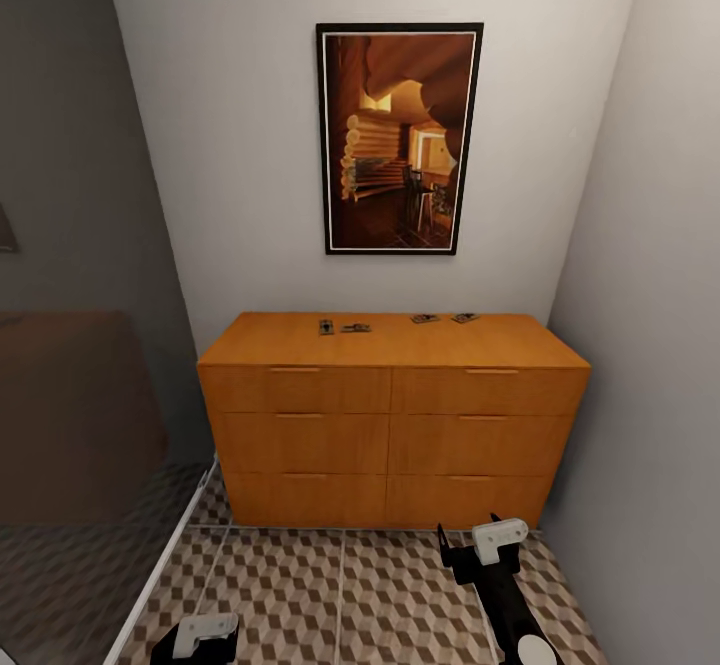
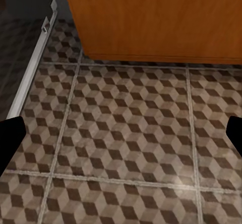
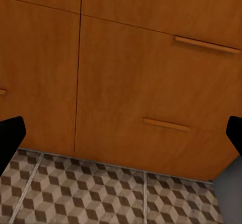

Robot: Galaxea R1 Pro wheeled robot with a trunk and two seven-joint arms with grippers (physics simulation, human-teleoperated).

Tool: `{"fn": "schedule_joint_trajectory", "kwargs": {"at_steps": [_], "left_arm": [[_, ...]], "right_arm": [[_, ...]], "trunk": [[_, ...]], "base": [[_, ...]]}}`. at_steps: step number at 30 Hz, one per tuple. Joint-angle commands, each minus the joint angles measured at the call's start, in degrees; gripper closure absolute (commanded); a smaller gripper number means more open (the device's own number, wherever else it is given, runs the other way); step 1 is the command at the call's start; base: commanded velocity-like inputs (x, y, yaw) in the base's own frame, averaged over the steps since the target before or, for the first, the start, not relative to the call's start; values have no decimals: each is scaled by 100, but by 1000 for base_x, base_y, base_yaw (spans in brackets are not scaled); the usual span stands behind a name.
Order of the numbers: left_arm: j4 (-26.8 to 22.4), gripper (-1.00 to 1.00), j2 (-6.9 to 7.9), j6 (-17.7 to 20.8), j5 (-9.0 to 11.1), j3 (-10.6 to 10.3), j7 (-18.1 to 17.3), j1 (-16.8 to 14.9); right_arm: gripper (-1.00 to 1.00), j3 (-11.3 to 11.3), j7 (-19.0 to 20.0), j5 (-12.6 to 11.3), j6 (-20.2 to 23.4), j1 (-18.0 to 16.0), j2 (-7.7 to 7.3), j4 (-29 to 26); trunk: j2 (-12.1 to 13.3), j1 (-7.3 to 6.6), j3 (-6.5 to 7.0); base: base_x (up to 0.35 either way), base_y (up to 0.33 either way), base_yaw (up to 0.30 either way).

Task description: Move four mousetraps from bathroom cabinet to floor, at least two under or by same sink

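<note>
The orange-brown cabinet (image 1: 392, 415) stands against the far wall in the head view. On its flat top lie several small mousetraps: a pair left of centre (image 1: 327, 327) (image 1: 355, 328) and a pair right of centre (image 1: 424, 319) (image 1: 464, 318). My right gripper (image 1: 468, 532) hangs low over the cube-patterned bathroom floor (image 1: 340, 595), just before the cabinet's bottom drawers, open and empty. My left gripper (image 1: 197, 637) sits lower and nearer to me, open too. The right wrist view faces the drawer fronts (image 3: 131, 82); the left wrist view looks at floor tiles (image 2: 126, 133). The sink is out of view.
A dark glass partition with a pale metal floor rail (image 1: 160, 565) (image 2: 33, 67) closes off the left side. A grey wall (image 1: 650, 345) runs close along the right of the cabinet. A framed picture (image 1: 400, 140) hangs above it.
</note>
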Motion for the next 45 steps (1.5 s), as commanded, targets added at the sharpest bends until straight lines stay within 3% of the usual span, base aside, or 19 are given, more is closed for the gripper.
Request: {"fn": "schedule_joint_trajectory", "kwargs": {"at_steps": [1, 25, 29, 38, 41, 45], "left_arm": [[4, -100, 1, -16, 2, -7, 21, -3], [235, -100, 3, -18, 2, -28, 0, -3], [1010, -100, 13, -164, -6, -17, -10, -3], [3047, -100, 105, -1770, -15, -16, -13, -3], [3411, -100, 98, -1968, -15, -22, -14, -3], [3593, -100, 92, -2060, -9, -30, -14, -3]], "right_arm": [[-100, 7, -35, 57, 9, -3, 0, 1], [-100, 1, -13, 57, 9, -4, -21, 6], [-100, -1, -21, 59, 8, -4, -21, 6], [-100, -24, -72, 68, 52, -4, 15, -80], [-100, -26, -92, 72, 191, -4, 32, -369], [-100, -26, -158, 74, 746, -4, 101, -877]], "trunk": [[-3, 0, -6], [-3, 0, -6], [-3, 0, -6], [-3, 0, -6], [-3, 0, -6], [-3, 0, -6]], "base": [[4, 0, 0], [0, 0, 0], [0, 0, 0], [0, 0, 0], [0, 0, 0], [0, 0, 0]]}}
